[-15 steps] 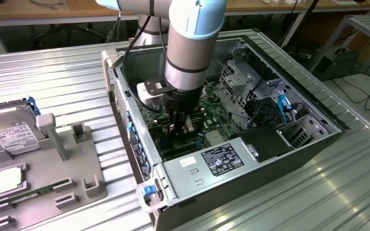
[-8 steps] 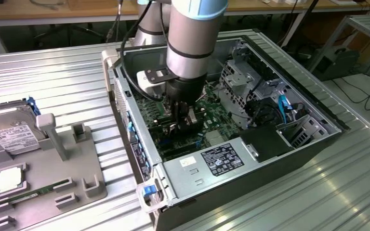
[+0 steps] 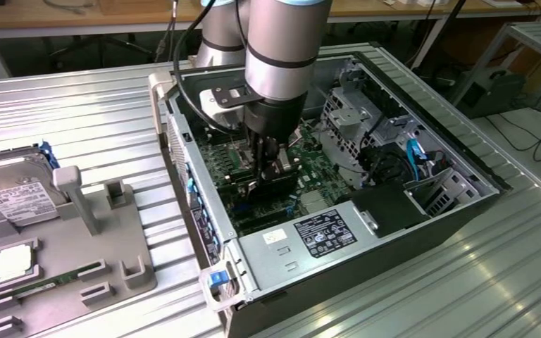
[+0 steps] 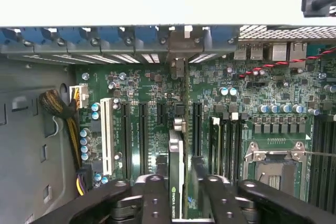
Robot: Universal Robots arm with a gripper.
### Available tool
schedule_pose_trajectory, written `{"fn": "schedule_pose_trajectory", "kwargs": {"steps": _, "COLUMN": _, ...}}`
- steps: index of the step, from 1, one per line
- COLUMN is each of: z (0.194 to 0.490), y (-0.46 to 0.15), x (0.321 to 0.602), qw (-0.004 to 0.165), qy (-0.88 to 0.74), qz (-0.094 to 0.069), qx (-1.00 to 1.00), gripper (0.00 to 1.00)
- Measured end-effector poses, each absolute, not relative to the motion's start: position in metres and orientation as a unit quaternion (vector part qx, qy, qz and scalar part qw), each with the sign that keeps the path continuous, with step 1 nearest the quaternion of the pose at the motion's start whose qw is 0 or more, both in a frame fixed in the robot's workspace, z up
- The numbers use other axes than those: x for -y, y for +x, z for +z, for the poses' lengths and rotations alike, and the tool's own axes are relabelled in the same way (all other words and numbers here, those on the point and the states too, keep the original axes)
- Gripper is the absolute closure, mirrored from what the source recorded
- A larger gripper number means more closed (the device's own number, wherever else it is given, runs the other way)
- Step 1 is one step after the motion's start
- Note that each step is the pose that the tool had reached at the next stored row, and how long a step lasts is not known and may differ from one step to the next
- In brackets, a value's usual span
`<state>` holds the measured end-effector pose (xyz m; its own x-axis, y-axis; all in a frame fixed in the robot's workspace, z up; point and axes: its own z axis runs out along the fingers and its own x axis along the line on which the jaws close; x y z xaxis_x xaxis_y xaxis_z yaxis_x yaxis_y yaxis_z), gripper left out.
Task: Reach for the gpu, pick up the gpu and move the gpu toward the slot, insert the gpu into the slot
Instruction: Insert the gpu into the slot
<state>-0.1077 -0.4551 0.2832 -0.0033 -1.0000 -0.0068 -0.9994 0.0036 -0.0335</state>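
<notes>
The gpu [image 4: 177, 156], a thin dark card with a green logo label, stands on edge over the green motherboard [image 4: 262, 93] inside the open computer case. Its silver bracket [image 4: 184, 45] sits at the case's rear wall. My gripper [image 4: 181, 182] straddles the card's near end, and both black fingers [image 4: 152, 198] are still part open around it. In the exterior view the gripper [image 3: 272, 179] reaches straight down into the case with the dark gpu [image 3: 275, 189] between its fingers. The slot lies hidden beneath the card, so I cannot tell whether the card is seated.
A white connector [image 4: 107, 135] and dark parallel connectors [image 4: 143, 135] lie beside the card, with the processor socket [image 4: 273, 166] further off. A yellow-black cable bundle [image 4: 63, 108] hangs near the case wall. Outside the case, a hard drive [image 3: 22, 193] rests on a grey holder [image 3: 73, 260].
</notes>
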Motion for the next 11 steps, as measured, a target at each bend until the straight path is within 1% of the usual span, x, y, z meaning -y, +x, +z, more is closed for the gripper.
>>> {"fn": "schedule_pose_trajectory", "kwargs": {"steps": 2, "z": 0.2832, "y": -0.1077, "x": 0.4551, "qw": 0.014, "qy": -0.706, "qz": -0.009, "qx": -0.708, "gripper": 0.73}}
{"fn": "schedule_pose_trajectory", "kwargs": {"steps": 4, "z": 0.2832, "y": -0.1077, "x": 0.4551, "qw": 0.014, "qy": -0.706, "qz": -0.009, "qx": -0.708, "gripper": 0.85}}
{"fn": "schedule_pose_trajectory", "kwargs": {"steps": 5, "z": 0.2832, "y": -0.1077, "x": 0.4551, "qw": 0.014, "qy": -0.706, "qz": -0.01, "qx": -0.708, "gripper": 0.89}}
{"fn": "schedule_pose_trajectory", "kwargs": {"steps": 11, "z": 0.2832, "y": -0.1077, "x": 0.4551, "qw": 0.014, "qy": -0.706, "qz": -0.01, "qx": -0.708, "gripper": 0.89}}
